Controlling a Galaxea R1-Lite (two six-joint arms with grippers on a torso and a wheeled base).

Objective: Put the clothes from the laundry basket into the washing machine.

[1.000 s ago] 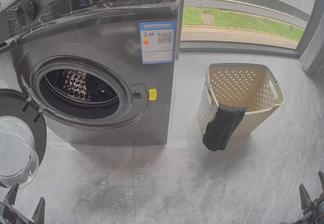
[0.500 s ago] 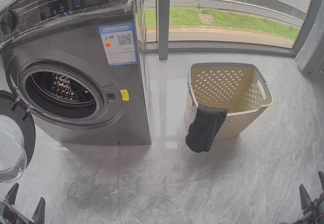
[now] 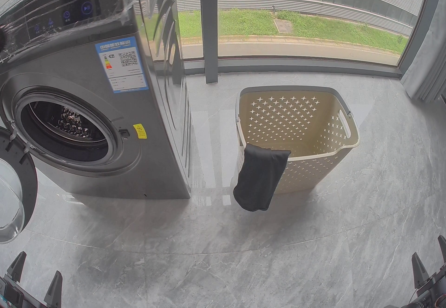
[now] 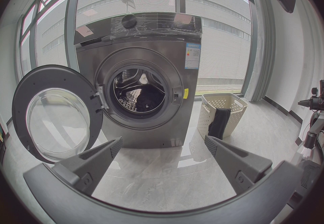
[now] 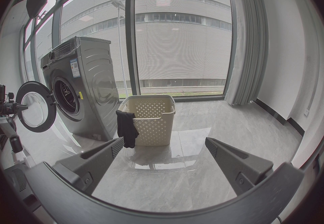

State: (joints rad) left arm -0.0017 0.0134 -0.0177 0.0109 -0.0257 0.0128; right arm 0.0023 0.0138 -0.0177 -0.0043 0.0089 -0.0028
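Beside a floor-to-ceiling window [image 3: 302,7], a cream laundry basket [image 3: 292,88] stands upright on the grey marble-patterned floor [image 3: 209,258], just to the right of a silver front-loading washing machine [image 3: 153,137]. A dark garment [image 3: 259,176] hangs over the basket's near rim at its left corner. Most of it is draped down the outer wall, with its lower end close to the floor. The machine's round door [image 4: 55,115] is swung wide to the left on its hinge, leaving the drum mouth uncovered. The left wrist view shows a dark piece of clothing [image 4: 150,98] lying inside the drum. Clear plastic film [image 3: 60,2] wraps the control panel on top. The left gripper [image 4: 162,140] is held well above the floor in front of the open door, fingers spread apart and holding nothing. The right gripper [image 5: 163,140], likewise raised and well short of the basket, is also spread wide and empty. A pale curtain [image 3: 425,67] hangs at the window's right edge.
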